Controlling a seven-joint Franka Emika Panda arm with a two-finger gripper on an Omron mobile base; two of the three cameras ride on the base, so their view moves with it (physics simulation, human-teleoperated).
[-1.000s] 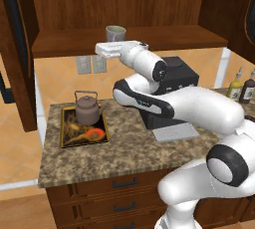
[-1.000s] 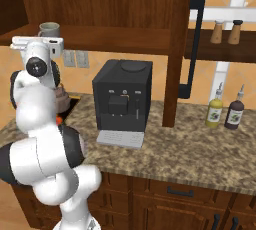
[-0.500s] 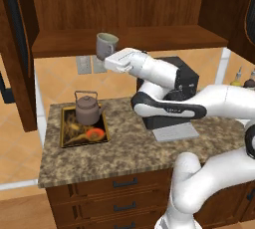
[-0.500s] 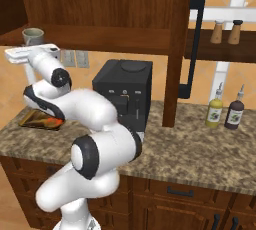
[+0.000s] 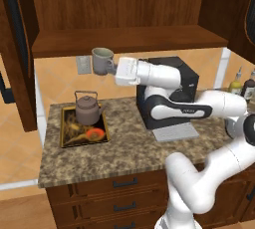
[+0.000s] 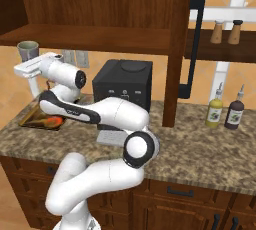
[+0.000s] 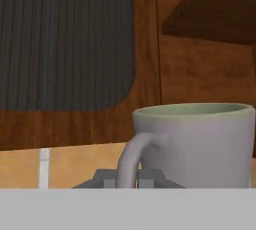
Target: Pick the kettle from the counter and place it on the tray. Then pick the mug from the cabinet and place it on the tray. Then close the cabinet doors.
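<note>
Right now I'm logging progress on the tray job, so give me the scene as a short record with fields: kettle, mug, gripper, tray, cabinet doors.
kettle: kettle stands upright on the tray
mug: mug in the air, upright, off the cabinet shelf, above the counter near the tray
gripper: gripper shut on mug at its handle side
tray: tray on the left part of the counter, holding the kettle, no mug on it yet
cabinet doors: cabinet doors open

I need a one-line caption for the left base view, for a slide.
The gripper holds the mug by its handle in mid-air, above the kettle on the tray.
</note>
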